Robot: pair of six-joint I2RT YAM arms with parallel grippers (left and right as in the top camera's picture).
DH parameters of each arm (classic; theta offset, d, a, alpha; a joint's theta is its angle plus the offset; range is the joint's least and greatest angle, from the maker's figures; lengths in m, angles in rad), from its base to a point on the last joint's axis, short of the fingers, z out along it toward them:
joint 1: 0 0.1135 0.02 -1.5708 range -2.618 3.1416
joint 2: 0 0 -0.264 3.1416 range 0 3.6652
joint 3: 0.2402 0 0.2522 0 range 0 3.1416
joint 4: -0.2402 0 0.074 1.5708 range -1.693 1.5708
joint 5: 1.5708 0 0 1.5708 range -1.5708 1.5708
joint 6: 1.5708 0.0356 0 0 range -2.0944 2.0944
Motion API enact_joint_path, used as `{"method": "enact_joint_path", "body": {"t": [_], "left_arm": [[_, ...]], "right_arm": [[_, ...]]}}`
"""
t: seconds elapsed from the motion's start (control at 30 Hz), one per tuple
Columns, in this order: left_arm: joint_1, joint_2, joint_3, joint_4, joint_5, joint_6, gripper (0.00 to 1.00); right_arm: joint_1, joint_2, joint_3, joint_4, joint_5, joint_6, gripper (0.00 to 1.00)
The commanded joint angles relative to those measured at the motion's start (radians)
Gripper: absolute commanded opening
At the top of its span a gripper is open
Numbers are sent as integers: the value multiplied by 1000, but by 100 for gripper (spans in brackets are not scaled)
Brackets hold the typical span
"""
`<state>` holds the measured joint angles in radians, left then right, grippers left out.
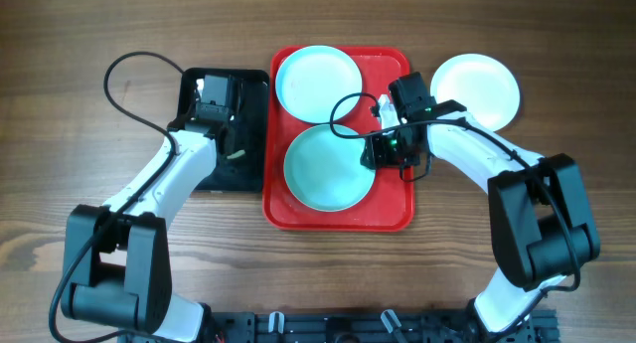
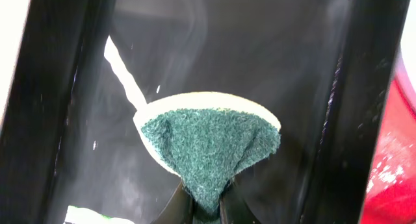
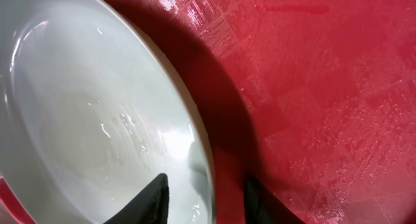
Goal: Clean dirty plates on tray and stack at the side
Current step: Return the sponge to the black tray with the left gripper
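The red tray [image 1: 393, 212] holds two plates: a white one with an aqua rim [image 1: 318, 82] at the far end and a light aqua one [image 1: 323, 169] nearer me. A third white plate [image 1: 477, 89] lies on the table to the right of the tray. My right gripper [image 1: 383, 152] is open, its fingers [image 3: 205, 185] on either side of the near plate's right rim [image 3: 97, 120], one over the plate and one over the tray floor [image 3: 312, 87]. My left gripper [image 1: 232, 149] is shut on a green sponge [image 2: 208, 136] over the black tray.
The smaller black tray [image 1: 253, 94] lies against the red tray's left side; its walls [image 2: 344, 107] show in the left wrist view. Both arms' cables loop over the table. The table is wood.
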<state>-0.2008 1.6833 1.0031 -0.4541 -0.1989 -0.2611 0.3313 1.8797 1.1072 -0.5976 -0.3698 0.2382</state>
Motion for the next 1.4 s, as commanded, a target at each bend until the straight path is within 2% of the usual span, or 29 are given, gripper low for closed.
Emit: {"method": "enact_joint_path", "body": {"t": [0.0,0.13,0.17,0.2,0.27,0.33,0.37,0.43,0.47,0.63,0.8,0.93,1.1,1.37], "left_arm": [[3,6,9,29,-23,102,9],[15,6,9,29,-26,101,8],[21,5,9,28,-26,101,4],[26,1,9,23,-14,100,4],[31,-20,9,20,45,100,4],[31,-54,9,29,86,100,4],[31,-72,9,34,87,97,4],[31,-116,9,38,86,97,4],[31,-133,9,39,86,97,4],[31,-172,9,44,86,97,4],[53,-172,9,47,86,69,4],[94,-172,9,48,89,8,4],[136,-172,9,40,188,11,4],[136,-172,9,13,186,22,4]], "right_arm": [[10,15,-3,2,13,-2,37],[10,15,-3,0,13,-2,20],[11,15,-3,-3,13,-2,19],[11,15,-3,-8,13,-2,22],[11,15,-4,-15,13,-2,35],[11,15,-4,-16,13,-2,37],[12,15,-4,-14,14,-2,32],[14,15,-5,-15,14,-2,10],[18,15,-5,-15,14,-1,4],[21,-14,15,-42,13,-3,4],[21,-120,73,-110,42,0,4],[22,-185,75,-75,124,19,4],[23,-191,75,-3,126,58,4],[26,-192,77,107,127,119,4]]}}
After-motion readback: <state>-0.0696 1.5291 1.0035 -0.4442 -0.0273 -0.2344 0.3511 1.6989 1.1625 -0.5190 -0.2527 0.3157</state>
